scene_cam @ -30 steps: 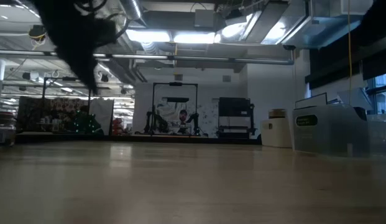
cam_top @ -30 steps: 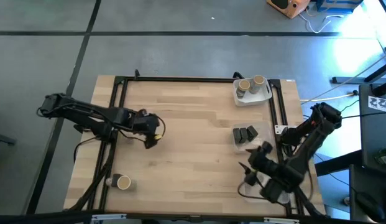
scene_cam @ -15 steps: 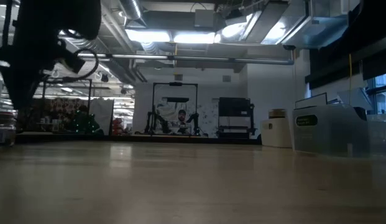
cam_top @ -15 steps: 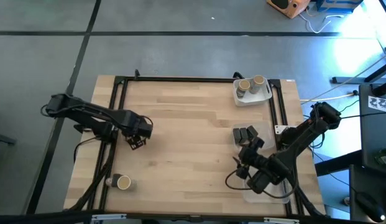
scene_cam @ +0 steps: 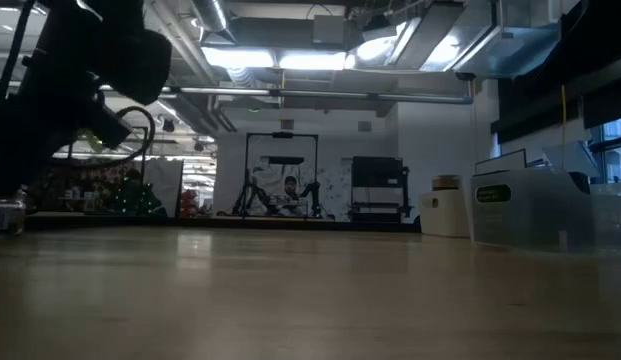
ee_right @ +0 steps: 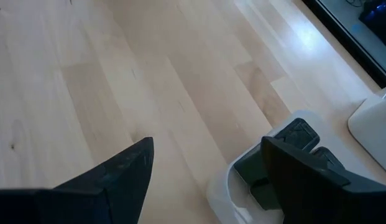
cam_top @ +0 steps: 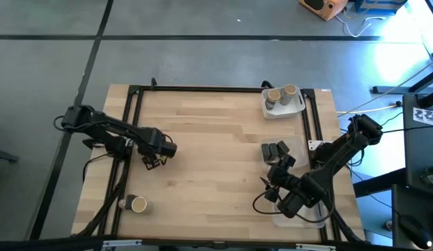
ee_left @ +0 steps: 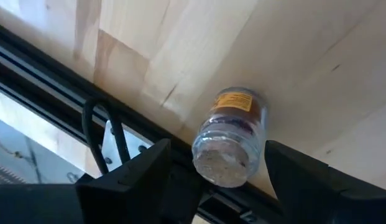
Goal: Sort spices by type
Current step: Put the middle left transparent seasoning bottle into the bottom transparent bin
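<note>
A small clear jar with a yellow label stands on its base at the table's near left corner, beside the black frame rail; in the high view it is the round tan-topped jar. My left gripper hangs open above the table, farther in than the jar and tipped steeply down toward it; it also shows in the left wrist view. My right gripper is open above the table near the clear tray of dark grey blocks, which the right wrist view also shows.
A clear tray at the far right holds two tan-topped jars. A white tray lies under my right arm at the near right. Black frame rails run along the table's left, far and right sides. Bare wood fills the middle.
My left gripper has drawn back toward the table's left edge, sunk a little and tipped from nearly level to steeply down. My right gripper swung a short way toward the tray of dark blocks, then kept still.
</note>
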